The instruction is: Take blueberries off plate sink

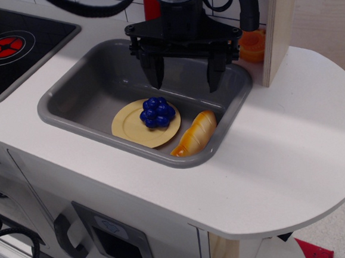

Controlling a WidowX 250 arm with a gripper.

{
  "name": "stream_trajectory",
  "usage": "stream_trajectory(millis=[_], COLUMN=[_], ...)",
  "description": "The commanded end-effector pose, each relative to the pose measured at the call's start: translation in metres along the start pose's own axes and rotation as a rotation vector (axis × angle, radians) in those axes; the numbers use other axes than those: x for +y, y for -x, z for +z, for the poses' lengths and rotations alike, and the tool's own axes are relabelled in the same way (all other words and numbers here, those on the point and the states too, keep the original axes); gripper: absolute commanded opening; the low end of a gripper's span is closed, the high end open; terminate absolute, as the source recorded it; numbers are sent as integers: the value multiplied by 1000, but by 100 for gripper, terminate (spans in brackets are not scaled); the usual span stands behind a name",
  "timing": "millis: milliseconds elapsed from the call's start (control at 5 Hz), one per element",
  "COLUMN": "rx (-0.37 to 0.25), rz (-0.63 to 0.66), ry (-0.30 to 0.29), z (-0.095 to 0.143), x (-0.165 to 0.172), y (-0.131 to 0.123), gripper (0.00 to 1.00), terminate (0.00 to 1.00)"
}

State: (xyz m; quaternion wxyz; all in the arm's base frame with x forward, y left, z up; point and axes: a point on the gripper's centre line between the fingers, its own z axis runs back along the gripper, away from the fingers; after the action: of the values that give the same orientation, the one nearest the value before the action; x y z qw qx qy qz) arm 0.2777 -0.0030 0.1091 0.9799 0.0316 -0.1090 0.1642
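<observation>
Glossy black arm, tapered fingers (152, 72)

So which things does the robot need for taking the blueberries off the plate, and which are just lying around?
Needed for the job:
blueberries, sitting on the plate
plate
sink
gripper, open, above the sink

Just lying around:
croissant, in the sink beside the plate
stovetop
orange thing behind the sink

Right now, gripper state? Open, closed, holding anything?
Gripper: open, fingers spread wide, holding nothing; it hangs above the sink, with the blueberries untouched on the plate.
</observation>
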Motion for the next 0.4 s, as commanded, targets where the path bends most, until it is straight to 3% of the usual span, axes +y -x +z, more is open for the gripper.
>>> stream_trajectory(millis=[0, 200], rx=[0, 18], rz=[0, 6], ry=[0, -4], z=[0, -10], x=[0, 18], y=[0, -15], gripper=[100, 100], terminate=[0, 0])
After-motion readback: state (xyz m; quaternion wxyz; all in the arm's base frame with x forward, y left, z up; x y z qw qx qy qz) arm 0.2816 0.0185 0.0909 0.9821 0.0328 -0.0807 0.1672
